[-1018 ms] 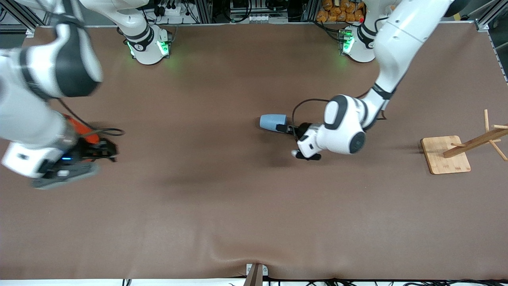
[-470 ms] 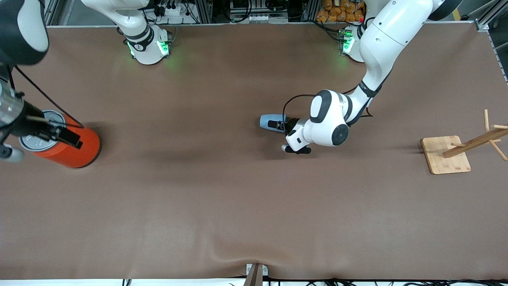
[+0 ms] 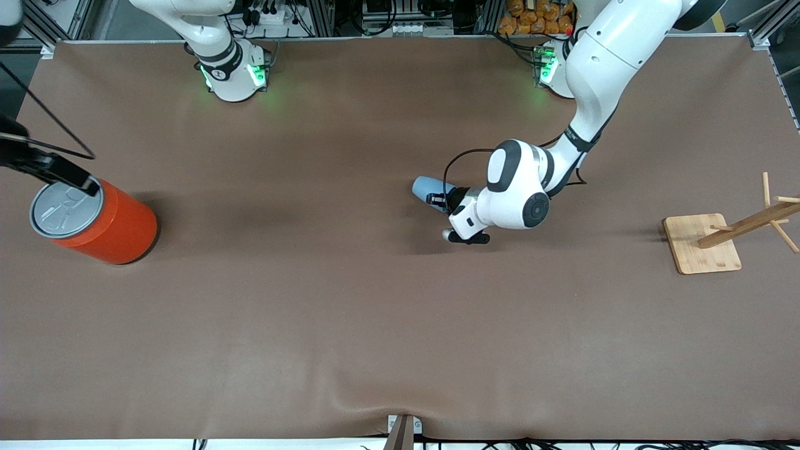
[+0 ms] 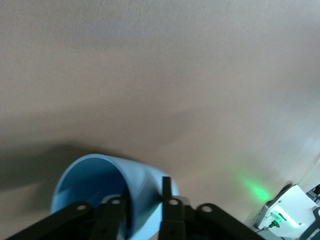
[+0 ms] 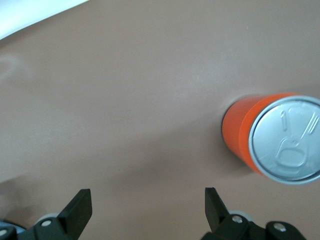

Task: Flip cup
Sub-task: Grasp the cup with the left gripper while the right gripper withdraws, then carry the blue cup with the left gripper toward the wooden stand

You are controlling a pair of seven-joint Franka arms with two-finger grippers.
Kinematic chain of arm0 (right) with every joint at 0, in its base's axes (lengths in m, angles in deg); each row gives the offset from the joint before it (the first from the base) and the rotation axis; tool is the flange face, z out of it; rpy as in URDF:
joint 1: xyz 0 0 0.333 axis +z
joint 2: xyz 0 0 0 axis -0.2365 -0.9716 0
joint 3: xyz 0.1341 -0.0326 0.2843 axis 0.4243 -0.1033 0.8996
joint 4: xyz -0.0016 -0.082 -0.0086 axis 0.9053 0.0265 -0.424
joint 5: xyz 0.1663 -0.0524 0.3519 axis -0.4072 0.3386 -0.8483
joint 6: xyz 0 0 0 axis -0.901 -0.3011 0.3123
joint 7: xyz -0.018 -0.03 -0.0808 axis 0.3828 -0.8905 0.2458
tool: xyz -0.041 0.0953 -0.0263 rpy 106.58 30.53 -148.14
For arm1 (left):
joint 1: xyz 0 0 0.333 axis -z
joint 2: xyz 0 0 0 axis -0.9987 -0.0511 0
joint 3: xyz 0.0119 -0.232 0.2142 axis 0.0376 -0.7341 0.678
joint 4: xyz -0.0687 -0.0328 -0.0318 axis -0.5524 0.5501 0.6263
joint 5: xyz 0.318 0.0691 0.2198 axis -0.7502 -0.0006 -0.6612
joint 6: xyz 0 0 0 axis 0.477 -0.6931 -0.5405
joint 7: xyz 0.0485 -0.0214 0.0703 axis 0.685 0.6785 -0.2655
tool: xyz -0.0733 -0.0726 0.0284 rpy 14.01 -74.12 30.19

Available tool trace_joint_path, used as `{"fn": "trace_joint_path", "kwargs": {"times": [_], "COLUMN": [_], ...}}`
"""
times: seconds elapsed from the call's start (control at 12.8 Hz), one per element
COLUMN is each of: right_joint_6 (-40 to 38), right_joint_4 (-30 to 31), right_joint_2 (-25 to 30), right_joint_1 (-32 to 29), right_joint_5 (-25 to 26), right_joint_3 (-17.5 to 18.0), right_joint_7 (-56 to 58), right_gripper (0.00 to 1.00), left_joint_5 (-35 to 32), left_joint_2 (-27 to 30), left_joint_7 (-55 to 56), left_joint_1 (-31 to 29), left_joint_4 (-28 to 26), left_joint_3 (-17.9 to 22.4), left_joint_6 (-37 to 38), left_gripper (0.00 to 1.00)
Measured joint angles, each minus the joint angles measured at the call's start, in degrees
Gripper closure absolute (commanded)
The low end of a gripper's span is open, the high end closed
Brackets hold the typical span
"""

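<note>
we see a brown cloth-covered table (image 3: 350,312), a little wrinkled at the edge nearest the front camera, with metal framing, cables and orange packets along the edge where the two arm bases stand, each lit green.

on it we count one cup (image 3: 427,187), one orange can (image 3: 100,222) with a grey pull-tab lid, and one wooden rack (image 3: 709,240) on a square base toward the left arm's end.

the cup lies near the middle of the table, tipped on its side — the left gripper (image 3: 439,200) is at its rim, and in the left wrist view one finger (image 4: 166,192) sits outside the wall and another inside, closing on the cup (image 4: 107,192).

the right gripper (image 5: 145,202) hangs above the table near the can (image 5: 280,137), at the right arm's end — its jaws spread wide, holding nothing.
</note>
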Motion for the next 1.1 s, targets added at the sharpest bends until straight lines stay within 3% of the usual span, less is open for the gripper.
{"fn": "trace_joint_path", "kwargs": {"times": [0.31,0.47,0.86,1.1], "right_joint_6": [-6.3,-6.3,-12.1,-12.6], "right_joint_4": [-3.2,-5.0,-8.4,-8.8], "right_joint_2": [0.0,-0.3,-0.4,-0.4], "right_joint_1": [0.1,0.5,0.4,-0.2], "right_joint_5": [0.2,1.6,2.7,2.9], "right_joint_3": [0.2,0.5,0.3,-0.1], "right_joint_7": [1.3,1.4,1.5,4.0], "right_gripper": [0.00,0.00,0.00,0.00], "left_joint_5": [-4.6,-12.4,-37.2,-48.1], "left_joint_2": [2.9,4.1,5.9,6.0], "left_joint_7": [9.2,18.3,39.7,43.5], "left_joint_1": [0.1,0.0,-0.5,-0.6], "left_joint_4": [0.2,1.2,4.9,4.8], "left_joint_3": [0.1,1.3,9.0,15.3], "left_joint_6": [-0.1,-0.5,-0.5,-0.5], "left_gripper": [1.00,1.00,1.00,1.00]}}
